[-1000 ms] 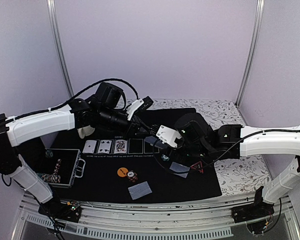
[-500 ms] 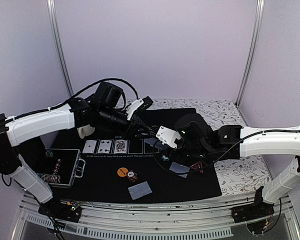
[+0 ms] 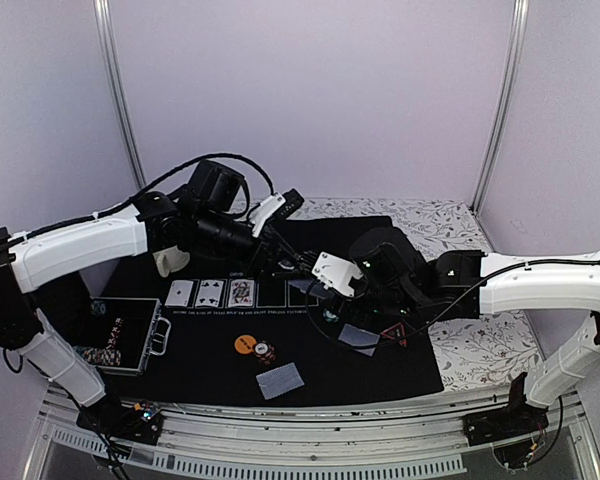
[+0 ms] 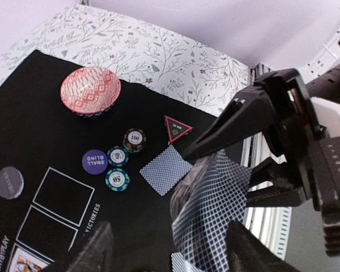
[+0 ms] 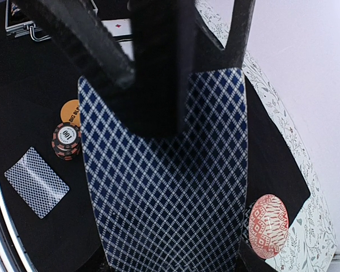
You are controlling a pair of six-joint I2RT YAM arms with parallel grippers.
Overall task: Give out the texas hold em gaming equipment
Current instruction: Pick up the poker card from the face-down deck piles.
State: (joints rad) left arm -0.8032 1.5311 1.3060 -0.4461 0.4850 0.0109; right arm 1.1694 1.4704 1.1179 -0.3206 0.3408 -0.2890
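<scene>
Pinching a blue-backed card (image 5: pixel 170 192), the right end effector (image 5: pixel 181 71) hovers.

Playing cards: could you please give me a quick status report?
Right claw shut on playing cards. Left claw open, close beside them. Red bowl apart, not in the way.

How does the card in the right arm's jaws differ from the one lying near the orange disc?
The held card is bowed and raised off the mat; the lying card is flat on it. The held card is clamped at its edges; nothing touches the lying card. Both show blue diamond-patterned backs.
</scene>
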